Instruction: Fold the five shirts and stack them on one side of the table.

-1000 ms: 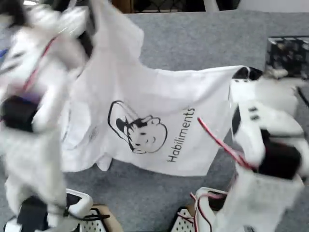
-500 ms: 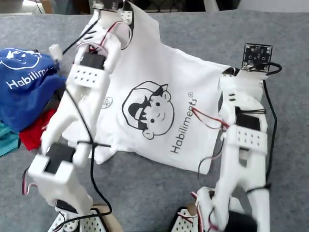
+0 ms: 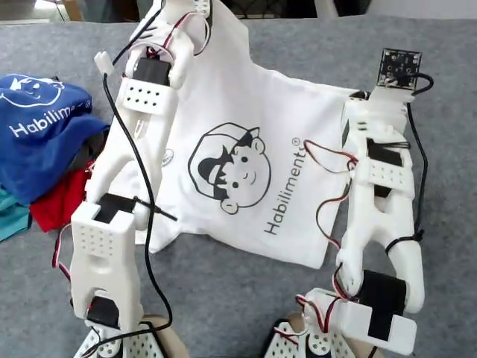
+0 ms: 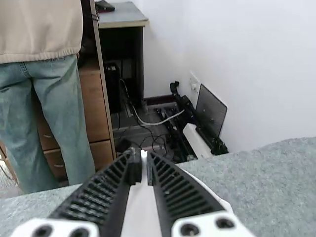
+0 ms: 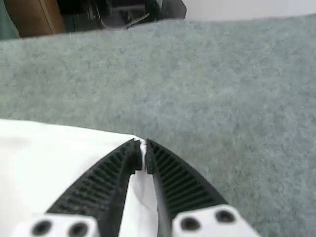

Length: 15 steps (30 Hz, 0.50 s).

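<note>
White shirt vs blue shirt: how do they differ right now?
The white shirt lies spread out with its print up; the blue shirt is bunched in a heap. The left tool and right tool are each shut on the white shirt's far edge; nothing grips the blue shirt. The white shirt rests on the grey table; the blue shirt overlaps red cloth and teal cloth. Both carry a printed graphic with lettering.

Bright, soft, even light falls across all three views, the arms casting only faint, diffuse shadows on the grey desk [image 3: 246,298] and the white shirt [image 3: 283,112], which glares almost featureless in the right wrist view, while the left wrist view sets a bright wall [image 4: 247,64] against a dark cabinet recess [image 4: 121,54].
</note>
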Each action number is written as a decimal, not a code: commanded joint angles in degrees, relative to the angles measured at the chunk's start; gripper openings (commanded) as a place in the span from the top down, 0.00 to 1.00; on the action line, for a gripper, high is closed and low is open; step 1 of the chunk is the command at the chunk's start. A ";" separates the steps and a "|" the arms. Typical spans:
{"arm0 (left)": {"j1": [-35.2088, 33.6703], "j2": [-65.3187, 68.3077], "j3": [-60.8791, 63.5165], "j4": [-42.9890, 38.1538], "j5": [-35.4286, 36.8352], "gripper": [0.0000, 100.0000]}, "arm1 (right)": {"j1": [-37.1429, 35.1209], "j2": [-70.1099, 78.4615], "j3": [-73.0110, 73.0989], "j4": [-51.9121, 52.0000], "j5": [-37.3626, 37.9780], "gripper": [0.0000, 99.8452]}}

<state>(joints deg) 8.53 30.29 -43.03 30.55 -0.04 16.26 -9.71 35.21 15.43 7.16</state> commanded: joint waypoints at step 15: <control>-0.40 -1.49 -6.73 -0.53 -0.44 0.97 | -0.26 1.71 -9.98 -1.05 0.97 0.98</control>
<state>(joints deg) 8.44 30.29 -45.85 34.51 -0.04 14.77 -9.80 30.99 19.38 10.15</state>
